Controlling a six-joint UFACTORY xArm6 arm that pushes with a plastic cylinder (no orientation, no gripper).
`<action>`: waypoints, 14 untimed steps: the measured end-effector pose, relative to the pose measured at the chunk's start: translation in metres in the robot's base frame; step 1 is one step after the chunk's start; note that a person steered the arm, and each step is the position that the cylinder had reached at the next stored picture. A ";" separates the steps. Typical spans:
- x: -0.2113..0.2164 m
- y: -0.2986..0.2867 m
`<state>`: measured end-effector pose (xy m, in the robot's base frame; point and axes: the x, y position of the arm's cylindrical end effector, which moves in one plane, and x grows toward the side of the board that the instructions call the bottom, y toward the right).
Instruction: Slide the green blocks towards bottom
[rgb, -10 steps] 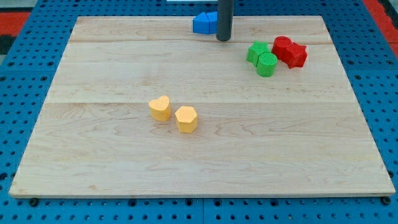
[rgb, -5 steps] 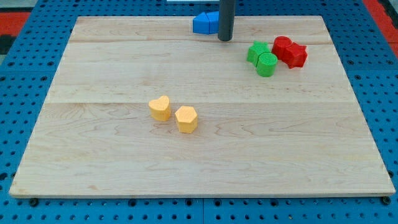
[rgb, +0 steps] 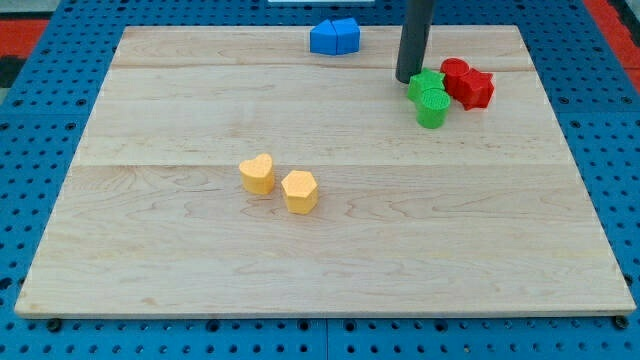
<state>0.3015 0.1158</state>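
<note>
Two green blocks sit together at the view's upper right: a green block of unclear shape (rgb: 427, 84) and a green cylinder (rgb: 433, 107) just below it. My tip (rgb: 408, 78) stands right at the upper-left side of the upper green block, touching or nearly touching it. Two red blocks (rgb: 466, 83) lie against the green ones on their right.
Two blue blocks lie near the board's top edge, left of the rod. A yellow heart (rgb: 258, 174) and a yellow hexagon (rgb: 299, 190) sit side by side near the middle of the wooden board (rgb: 180, 110).
The rod has moved right and slightly down, from beside the blue blocks to the green blocks. The green blocks have shifted slightly down and right.
</note>
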 end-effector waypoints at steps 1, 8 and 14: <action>0.010 0.008; 0.044 0.066; 0.095 0.063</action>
